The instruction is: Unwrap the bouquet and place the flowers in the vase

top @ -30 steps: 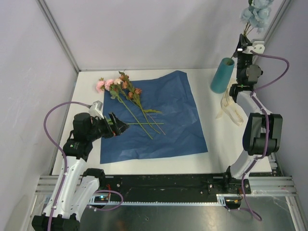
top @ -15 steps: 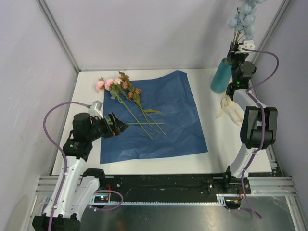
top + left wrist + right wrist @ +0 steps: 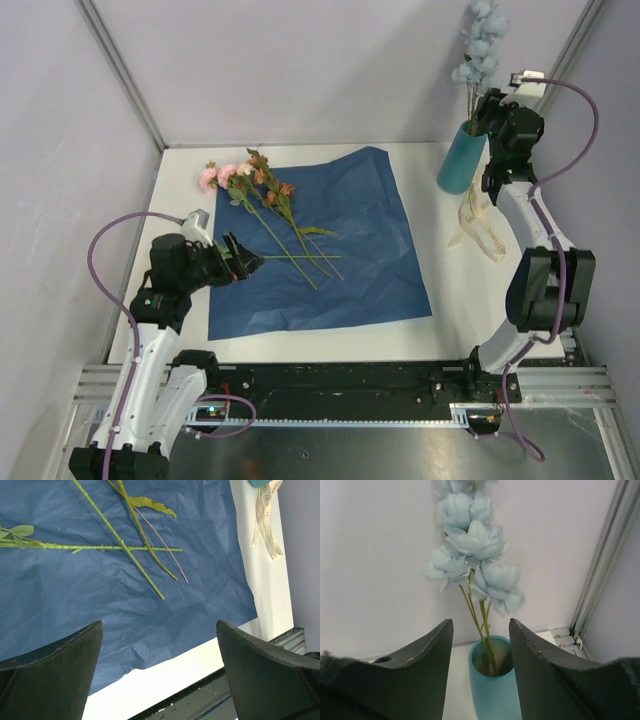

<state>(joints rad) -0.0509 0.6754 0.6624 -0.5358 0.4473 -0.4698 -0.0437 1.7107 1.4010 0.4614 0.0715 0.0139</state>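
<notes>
At the back right, the right gripper (image 3: 480, 625) stands spread near the blue stem (image 3: 487, 635) in the vase (image 3: 492, 695), so next the same gripper must pinch one of the stems (image 3: 120, 542) on the paper (image 3: 75, 590).

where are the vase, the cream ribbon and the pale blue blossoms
vase (image 3: 460, 165), top external view, middle of its teal wall
cream ribbon (image 3: 488, 240), top external view, middle of the looped strips
pale blue blossoms (image 3: 477, 537), right wrist view, central bloom

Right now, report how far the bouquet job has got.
Done: blue paper spread open, ribbon off beside the vase, pale blue stem standing in it. In hand: nothing; right pincer open at that stem, left pincer open over the paper. Left: pink and rust flowers lying on the paper.
</notes>
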